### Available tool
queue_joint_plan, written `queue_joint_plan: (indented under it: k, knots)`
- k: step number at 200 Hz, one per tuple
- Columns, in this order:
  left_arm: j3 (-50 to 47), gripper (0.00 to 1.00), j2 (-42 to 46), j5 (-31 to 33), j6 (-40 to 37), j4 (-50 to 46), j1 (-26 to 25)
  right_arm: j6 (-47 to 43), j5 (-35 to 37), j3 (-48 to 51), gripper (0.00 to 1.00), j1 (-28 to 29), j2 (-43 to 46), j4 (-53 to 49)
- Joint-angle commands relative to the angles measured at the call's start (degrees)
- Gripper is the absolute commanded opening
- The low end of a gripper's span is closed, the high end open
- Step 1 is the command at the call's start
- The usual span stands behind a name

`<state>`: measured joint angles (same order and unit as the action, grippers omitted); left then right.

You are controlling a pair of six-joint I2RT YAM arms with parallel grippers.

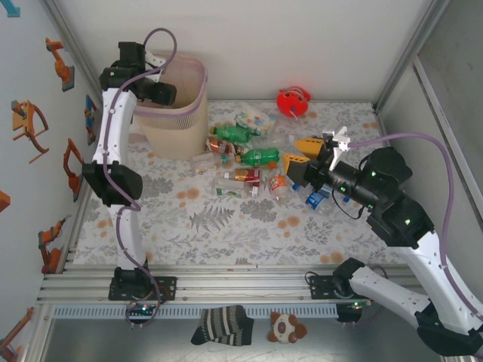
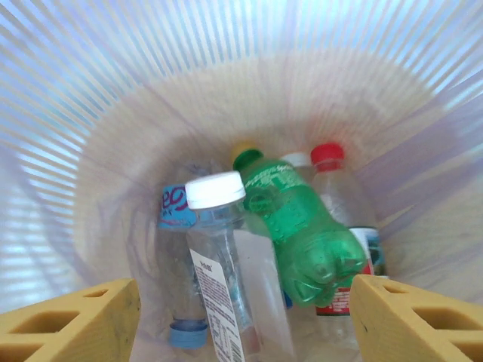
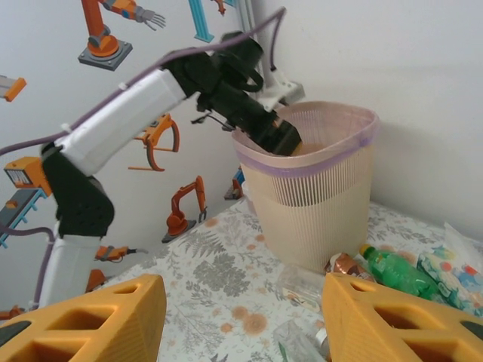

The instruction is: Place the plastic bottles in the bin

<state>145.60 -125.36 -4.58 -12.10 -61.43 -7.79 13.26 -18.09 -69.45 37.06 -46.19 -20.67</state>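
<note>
Several plastic bottles lie heaped at the bottom of the pale pink bin, seen from the left wrist. The left gripper hangs released above them, its yellow-orange fingers wide apart with nothing between.

In the bin is a green bottle whose white lettering is too blurred to read. Beside it leans a clear bottle with a white cap and a white label of fine black print, also illegible. Next to that, a blue label carries pinkish letters that cannot be made out. A red-capped bottle lies toward the bin's far wall.

From overhead, the left arm reaches over the rim into the bin. A loose pile of green and clear bottles is scattered on the flower-patterned table just to the bin's right. The right gripper hovers at the side of the pile farthest from the bin, jaws parted and empty. A red round toy sits beyond the pile.

The right wrist view takes in the bin's outside, with its ribbed wall and purplish band near the rim. Cartoon robot-arm stickers dot the wall behind it.
</note>
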Motion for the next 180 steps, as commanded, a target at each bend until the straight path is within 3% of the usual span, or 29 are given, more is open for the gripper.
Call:
queue_joint_plan:
  k: [1, 21, 81, 129, 180]
  knots:
    - [1.45, 0.73, 3.68, -2.71, 1.51, 0.45, 0.15, -0.37, 1.93, 0.29, 0.56, 0.21, 0.24, -0.56]
    - [1.27, 0.73, 5.64, -4.84, 2.09, 0.54, 0.15, -0.51, 5.71, -0.14, 0.56, 0.21, -0.32, -2.71]
    - [-3.32, 0.72, 12.74, -13.81, 3.25, 1.19, 0.15, 1.94, 29.85, -2.11, 0.56, 0.21, -4.4, -16.74]
    - [-16.04, 0.72, 21.44, -20.21, 7.18, 7.98, 0.06, 2.86, 34.68, 0.81, 0.57, 0.12, -6.82, -17.76]
    - [-40.39, 0.73, 35.63, -22.14, 11.12, 24.6, 0.12, 3.76, 37.0, 4.73, 0.57, -0.48, -10.85, -18.01]
